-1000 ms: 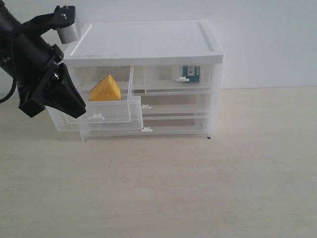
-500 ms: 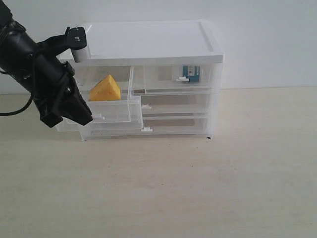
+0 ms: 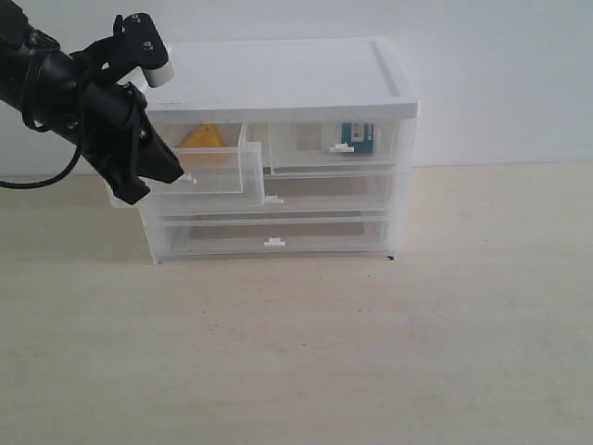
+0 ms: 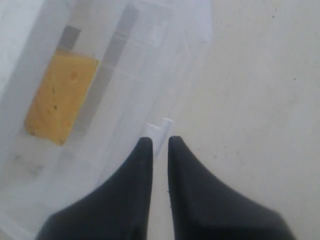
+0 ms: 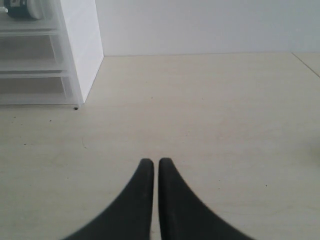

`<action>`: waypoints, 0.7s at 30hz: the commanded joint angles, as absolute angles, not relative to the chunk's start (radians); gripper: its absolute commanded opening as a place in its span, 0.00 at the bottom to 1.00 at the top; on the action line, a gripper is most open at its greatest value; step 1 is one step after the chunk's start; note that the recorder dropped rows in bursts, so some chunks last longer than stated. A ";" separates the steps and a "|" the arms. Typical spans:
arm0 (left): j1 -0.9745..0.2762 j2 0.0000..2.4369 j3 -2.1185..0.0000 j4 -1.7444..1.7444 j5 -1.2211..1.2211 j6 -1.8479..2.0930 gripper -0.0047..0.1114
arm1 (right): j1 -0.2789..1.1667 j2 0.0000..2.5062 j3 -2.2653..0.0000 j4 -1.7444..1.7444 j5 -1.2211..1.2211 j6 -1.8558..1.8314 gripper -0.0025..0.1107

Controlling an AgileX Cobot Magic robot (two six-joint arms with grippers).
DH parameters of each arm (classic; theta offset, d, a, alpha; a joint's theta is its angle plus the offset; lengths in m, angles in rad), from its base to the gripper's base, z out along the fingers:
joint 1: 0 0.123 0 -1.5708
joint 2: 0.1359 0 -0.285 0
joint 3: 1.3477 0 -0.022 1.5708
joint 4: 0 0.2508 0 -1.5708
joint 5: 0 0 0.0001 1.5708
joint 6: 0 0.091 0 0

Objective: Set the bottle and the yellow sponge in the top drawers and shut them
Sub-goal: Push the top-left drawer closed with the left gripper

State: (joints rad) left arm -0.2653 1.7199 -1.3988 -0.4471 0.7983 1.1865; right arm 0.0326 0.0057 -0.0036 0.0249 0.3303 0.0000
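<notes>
Pale table point(image 3: 371, 352) carried the chest point(image 3: 278, 74); left pincer point(image 4: 156, 142), jaws together against the tab point(image 4: 159, 127) of the partly open sponge point(image 4: 62, 97) drawer point(image 3: 218, 176), needed a square, straight inward push until flush.

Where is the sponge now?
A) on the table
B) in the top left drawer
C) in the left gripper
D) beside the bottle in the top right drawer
B: the sponge shows yellow through the clear wall of the top left drawer, which stands partly pulled out.
</notes>
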 commanded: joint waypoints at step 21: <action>-0.266 1.799 -1.397 -0.516 0.398 1.175 0.12 | 0.030 0.000 0.000 0.021 0.322 0.000 0.03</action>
State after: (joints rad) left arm -0.2672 1.8089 -1.3867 -0.5006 0.4559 1.1865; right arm 0.0326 0.0057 -0.0036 0.0249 0.3303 0.0000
